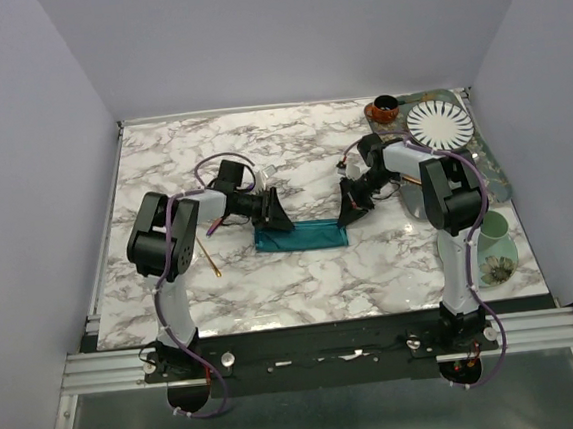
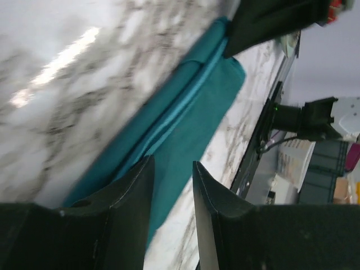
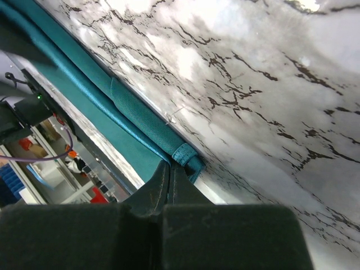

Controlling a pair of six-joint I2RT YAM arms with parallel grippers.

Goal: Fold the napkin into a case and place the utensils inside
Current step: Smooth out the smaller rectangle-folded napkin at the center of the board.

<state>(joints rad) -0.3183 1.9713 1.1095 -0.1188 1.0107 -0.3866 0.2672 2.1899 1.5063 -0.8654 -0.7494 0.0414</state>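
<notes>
Close in on the left gripper (image 2: 172, 169): its two black fingers (image 2: 126, 214) stand a narrow gap apart, clamping nothing that I can see, and teal shows straight through the gap. That's the napkin (image 2: 191, 118), folded down to a narrow strip. It lies flat on the marble table (image 2: 67, 112) right under the tips and runs away from them to the other arm at its far end. A paler fold line runs its whole length.

Over to the right gripper (image 3: 169, 169): jaws pressed fully together, tips touching the strip's end corner, where the cloth rolls into a small bead. Whether a layer is pinched, I cannot tell.

Out from the jaws now. The strip runs from the right gripper to well past the left gripper's tips, its long edges straight. Beyond it on the far side, bare marble reaches to the back wall. On the near side, a band of marble runs to the aluminium rail (image 1: 318, 344) at the table's edge.

Behind the left jaws, beside that arm's elbow, a thin gold utensil (image 1: 208, 253) lies apart from the cloth. Well off behind the right jaws sit a white plate with black spokes (image 1: 437, 124), an orange-brown cup (image 1: 385, 108) and a pale green flowered dish (image 1: 496, 251). Past the table edge there's a pale printed box (image 2: 292, 163), too blurred to read.
</notes>
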